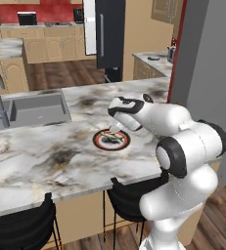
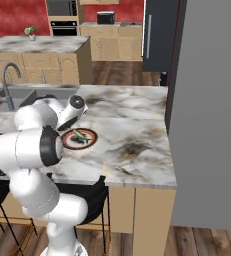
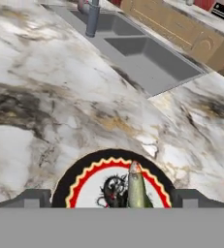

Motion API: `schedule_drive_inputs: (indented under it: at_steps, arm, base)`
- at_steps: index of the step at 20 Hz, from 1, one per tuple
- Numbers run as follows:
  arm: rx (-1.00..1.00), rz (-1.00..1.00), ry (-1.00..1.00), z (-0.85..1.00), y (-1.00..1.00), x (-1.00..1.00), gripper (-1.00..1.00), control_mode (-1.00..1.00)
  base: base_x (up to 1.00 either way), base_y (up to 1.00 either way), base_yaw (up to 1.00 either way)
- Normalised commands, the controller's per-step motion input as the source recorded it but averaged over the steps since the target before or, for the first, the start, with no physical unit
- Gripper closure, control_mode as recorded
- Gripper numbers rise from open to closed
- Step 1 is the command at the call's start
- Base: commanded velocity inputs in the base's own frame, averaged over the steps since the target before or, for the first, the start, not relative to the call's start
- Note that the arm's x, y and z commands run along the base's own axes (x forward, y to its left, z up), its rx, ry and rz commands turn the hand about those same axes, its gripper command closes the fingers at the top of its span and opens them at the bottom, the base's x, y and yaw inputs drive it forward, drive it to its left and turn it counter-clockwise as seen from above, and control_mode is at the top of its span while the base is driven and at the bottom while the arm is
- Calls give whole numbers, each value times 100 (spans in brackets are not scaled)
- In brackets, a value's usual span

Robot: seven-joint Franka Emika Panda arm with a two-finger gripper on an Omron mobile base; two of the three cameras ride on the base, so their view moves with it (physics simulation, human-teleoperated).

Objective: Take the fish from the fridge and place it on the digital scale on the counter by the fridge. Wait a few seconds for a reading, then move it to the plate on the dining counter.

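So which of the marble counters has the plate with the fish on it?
The dining counter, the long near one with the inset steel sink. The plate with the fish sits under the gripper; the other marble tops lack it.

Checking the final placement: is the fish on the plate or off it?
On. The fish lies within the plate rim on the dining counter.
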Motion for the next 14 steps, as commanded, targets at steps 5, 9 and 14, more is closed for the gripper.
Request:
schedule_drive_inputs:
  at_steps: [5,9,14]
  arm:
    - [9,-13,1,100,-31,-100,-100,-100]
    - [17,-18,8,100,-18,-100,-100,-100]
    - [22,-20,21,100,-20,-100,-100,-100]
  base:
    - [0,0,0]
    - [0,0,0]
    - [0,0,0]
